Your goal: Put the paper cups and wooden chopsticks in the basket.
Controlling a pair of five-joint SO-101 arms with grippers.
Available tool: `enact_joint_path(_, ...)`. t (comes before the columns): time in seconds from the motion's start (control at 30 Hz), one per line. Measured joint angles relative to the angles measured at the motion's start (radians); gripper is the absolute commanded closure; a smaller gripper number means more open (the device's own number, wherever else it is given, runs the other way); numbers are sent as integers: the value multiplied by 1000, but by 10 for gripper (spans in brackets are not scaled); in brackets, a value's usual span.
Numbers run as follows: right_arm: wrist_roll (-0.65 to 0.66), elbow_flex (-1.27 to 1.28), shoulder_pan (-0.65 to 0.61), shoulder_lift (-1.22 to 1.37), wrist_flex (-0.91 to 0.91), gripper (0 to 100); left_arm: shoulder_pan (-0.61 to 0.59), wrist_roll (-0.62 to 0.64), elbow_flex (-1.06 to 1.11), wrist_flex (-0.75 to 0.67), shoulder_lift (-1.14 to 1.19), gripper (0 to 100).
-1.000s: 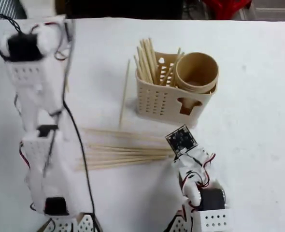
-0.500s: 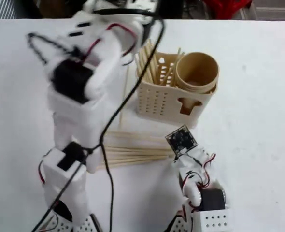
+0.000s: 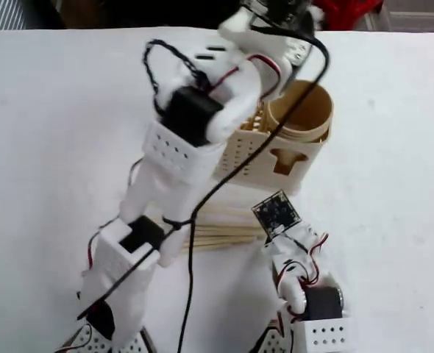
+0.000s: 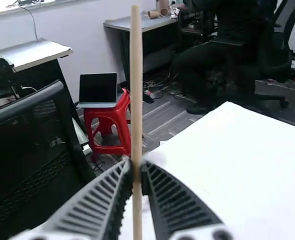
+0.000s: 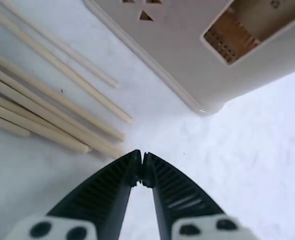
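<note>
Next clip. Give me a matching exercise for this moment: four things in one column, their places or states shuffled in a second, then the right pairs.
Things
1. left tool
2. right tool
3. paper cups
4. loose chopsticks

Places or states
A. lying flat on the table, in front of the basket
B. shut on nothing, low over the table
C. stacked inside the basket
D. shut on one chopstick

Pairs: 1-D, 2-B, 3-C, 4-A
</note>
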Motion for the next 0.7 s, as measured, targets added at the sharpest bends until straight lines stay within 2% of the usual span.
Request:
enact_joint_path(0.23,0,0,0,0,0,981,-5,9,2,3,68,979)
enact_joint_path(0.47,0,0,0,0,0,981,-75,12,2,3,68,976)
enact_joint_path(0.7,0,0,0,0,0,981,-98,15,2,57,68,960)
